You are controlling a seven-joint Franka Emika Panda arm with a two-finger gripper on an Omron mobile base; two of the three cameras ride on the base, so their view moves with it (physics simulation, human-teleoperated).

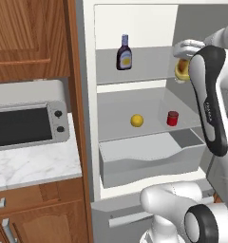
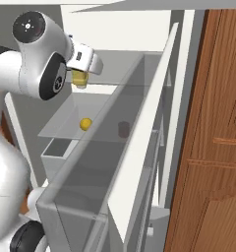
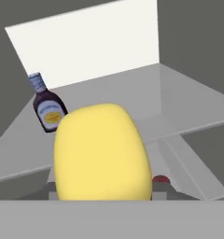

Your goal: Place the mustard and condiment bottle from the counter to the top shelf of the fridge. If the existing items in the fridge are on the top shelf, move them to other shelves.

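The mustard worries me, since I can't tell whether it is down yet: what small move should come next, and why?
Probably move it further in over the top shelf, still gripped, as it is still in front of the edge. The gripper holds the mustard at the shelf's right end, clear of the condiment bottle. The lemon-like ball and red object sit one shelf below.

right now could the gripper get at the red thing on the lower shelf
Probably not yet: the gripper is shut on the mustard at the top shelf. The small red object stands in the open on the shelf below, beside the lemon, so it looks reachable once the mustard is released.
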